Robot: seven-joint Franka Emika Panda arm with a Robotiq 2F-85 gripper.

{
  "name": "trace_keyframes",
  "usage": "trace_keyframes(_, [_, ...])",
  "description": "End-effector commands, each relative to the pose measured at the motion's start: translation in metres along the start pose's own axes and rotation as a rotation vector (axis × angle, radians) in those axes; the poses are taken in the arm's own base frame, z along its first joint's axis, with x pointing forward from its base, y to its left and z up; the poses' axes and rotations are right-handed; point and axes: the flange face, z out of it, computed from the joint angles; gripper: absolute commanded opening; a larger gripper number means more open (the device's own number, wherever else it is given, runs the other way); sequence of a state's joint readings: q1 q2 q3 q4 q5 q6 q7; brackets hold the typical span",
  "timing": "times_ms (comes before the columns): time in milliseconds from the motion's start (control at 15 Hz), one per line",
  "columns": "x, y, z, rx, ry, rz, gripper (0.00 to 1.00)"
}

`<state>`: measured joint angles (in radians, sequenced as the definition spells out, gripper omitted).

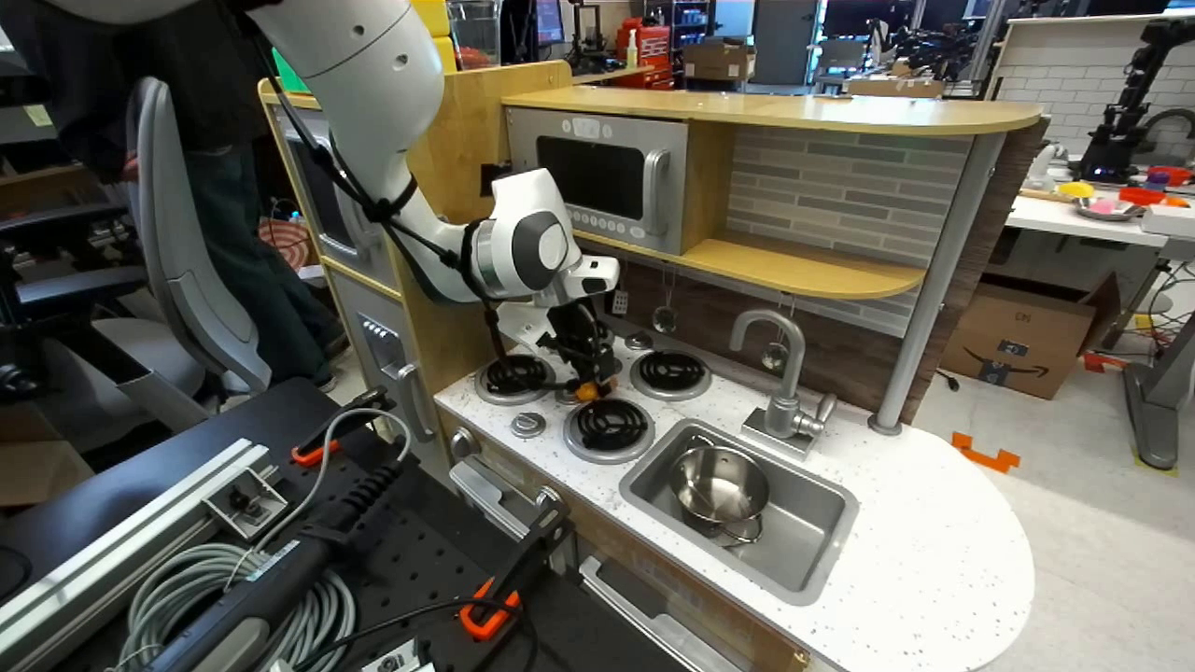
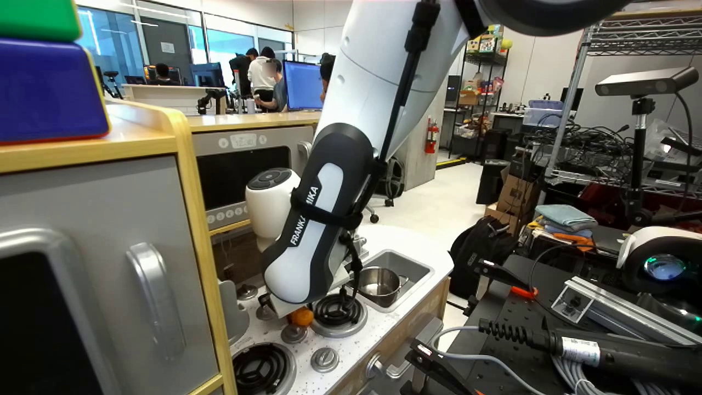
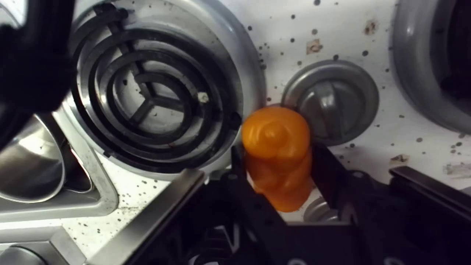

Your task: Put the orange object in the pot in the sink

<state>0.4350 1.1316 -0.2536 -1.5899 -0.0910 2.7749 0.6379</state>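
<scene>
The orange object (image 3: 276, 132) is a shiny, lumpy toy-like piece. It stands among the burners and knobs on the white speckled stovetop; it also shows in both exterior views (image 1: 587, 392) (image 2: 301, 316). My gripper (image 3: 278, 151) points down over it, with a black finger on each side, closing on it. In an exterior view the gripper (image 1: 593, 369) is low over the stove; whether the object is lifted off the surface cannot be told. The silver pot (image 1: 719, 483) sits in the grey sink (image 1: 794, 555), its inside empty. The pot's edge shows in the wrist view (image 3: 31, 162).
Black coil burners (image 1: 610, 426) surround the gripper, with a grey knob (image 3: 331, 103) close beside the object. A curved faucet (image 1: 792, 373) stands behind the sink. A toy microwave (image 1: 597, 177) and a yellow shelf (image 1: 803, 266) overhang the back of the counter.
</scene>
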Motion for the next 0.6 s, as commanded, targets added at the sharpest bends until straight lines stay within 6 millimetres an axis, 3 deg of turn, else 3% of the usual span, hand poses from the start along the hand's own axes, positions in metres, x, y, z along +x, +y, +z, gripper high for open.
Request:
trace_keyframes(0, [0.003, 0.003, -0.003, -0.002, -0.004, 0.000, 0.20])
trace_keyframes(267, [0.006, 0.022, -0.023, 0.020, 0.014, -0.015, 0.20])
trace_keyframes(533, [0.016, 0.071, -0.038, -0.005, -0.040, 0.011, 0.20])
